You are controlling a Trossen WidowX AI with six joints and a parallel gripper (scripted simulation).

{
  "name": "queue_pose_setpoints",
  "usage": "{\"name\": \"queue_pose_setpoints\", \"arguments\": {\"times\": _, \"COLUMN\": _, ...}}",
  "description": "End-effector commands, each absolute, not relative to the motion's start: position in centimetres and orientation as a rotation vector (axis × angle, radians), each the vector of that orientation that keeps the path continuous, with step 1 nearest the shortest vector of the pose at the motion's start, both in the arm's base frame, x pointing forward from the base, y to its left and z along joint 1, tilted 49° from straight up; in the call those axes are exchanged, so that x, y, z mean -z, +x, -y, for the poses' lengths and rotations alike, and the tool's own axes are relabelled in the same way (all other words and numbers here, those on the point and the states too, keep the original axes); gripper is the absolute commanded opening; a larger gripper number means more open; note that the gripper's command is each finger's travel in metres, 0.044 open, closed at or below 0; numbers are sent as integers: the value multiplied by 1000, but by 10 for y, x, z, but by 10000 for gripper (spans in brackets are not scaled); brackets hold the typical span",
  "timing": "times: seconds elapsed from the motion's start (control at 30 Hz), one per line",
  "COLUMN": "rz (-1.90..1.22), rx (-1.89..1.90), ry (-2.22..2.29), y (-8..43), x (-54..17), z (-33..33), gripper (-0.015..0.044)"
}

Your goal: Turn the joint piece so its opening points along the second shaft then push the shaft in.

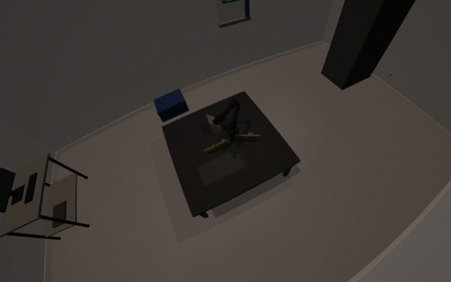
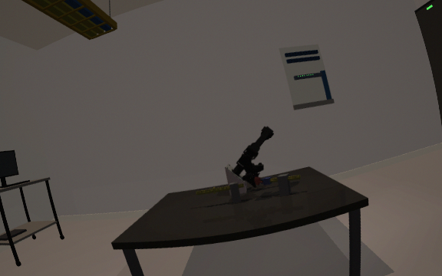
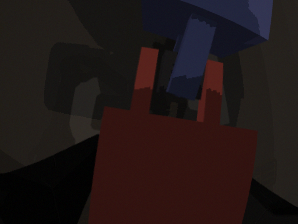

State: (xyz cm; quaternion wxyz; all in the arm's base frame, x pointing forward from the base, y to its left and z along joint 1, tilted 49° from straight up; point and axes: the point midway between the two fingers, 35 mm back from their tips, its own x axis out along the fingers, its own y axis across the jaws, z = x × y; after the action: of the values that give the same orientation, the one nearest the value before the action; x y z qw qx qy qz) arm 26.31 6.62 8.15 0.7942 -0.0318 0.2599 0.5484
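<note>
Dark table [image 1: 265, 158] [image 2: 206, 230], gripper [image 1: 233, 136] [image 2: 256, 183] [image 3: 157, 152] spread, seemingly around the red joint piece [image 1: 236, 135] [image 2: 258, 180] [image 3: 172, 172].

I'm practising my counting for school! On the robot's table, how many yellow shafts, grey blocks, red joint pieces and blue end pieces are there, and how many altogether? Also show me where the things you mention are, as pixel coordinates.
Yellow shafts [image 1: 214, 147] [image 1: 255, 135] [image 2: 213, 190] [image 2: 295, 177]: 2
Grey blocks [image 1: 223, 140] [image 1: 250, 134] [image 2: 235, 193] [image 2: 284, 185]: 2
Red joint piece [image 1: 236, 135] [image 2: 258, 180] [image 3: 175, 170]: 1
Blue end piece [image 1: 240, 135] [image 2: 266, 180] [image 3: 215, 25]: 1
Total: 6

The red, two-pronged joint piece [image 1: 236, 135] [image 2: 258, 180] [image 3: 175, 172] sits between the parted gripper [image 1: 233, 135] [image 2: 255, 184] [image 3: 157, 152] fingers, near one yellow shaft's [image 1: 257, 135] [image 2: 295, 177] blue end [image 1: 240, 135] [image 2: 266, 180] [image 3: 207, 27]; beyond the gripper, another yellow shaft [image 1: 213, 147] [image 2: 211, 190] passes through its grey block [image 1: 223, 140] [image 2: 235, 193].
</note>
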Motion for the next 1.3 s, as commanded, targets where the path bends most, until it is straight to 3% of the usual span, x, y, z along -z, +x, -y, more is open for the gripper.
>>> {"name": "queue_pose_setpoints", "arguments": {"times": 0.0, "rz": -559, "rx": -1179, "ry": -69, "y": 263, "x": -81, "z": -66, "gripper": 357}}
{"name": "queue_pose_setpoints", "arguments": {"times": 0.13, "rz": -559, "rx": -1179, "ry": -69, "y": 263, "x": -81, "z": -66, "gripper": 440}}
{"name": "queue_pose_setpoints", "arguments": {"times": 0.47, "rz": -564, "rx": -1178, "ry": -72, "y": 263, "x": -82, "z": -66, "gripper": 440}}
{"name": "queue_pose_setpoints", "arguments": {"times": 0.93, "rz": -938, "rx": -1160, "ry": -351, "y": 260, "x": -102, "z": -49, "gripper": 440}}
{"name": "queue_pose_setpoints", "arguments": {"times": 1.27, "rz": -957, "rx": -1159, "ry": -366, "y": 260, "x": -104, "z": -48, "gripper": 440}}
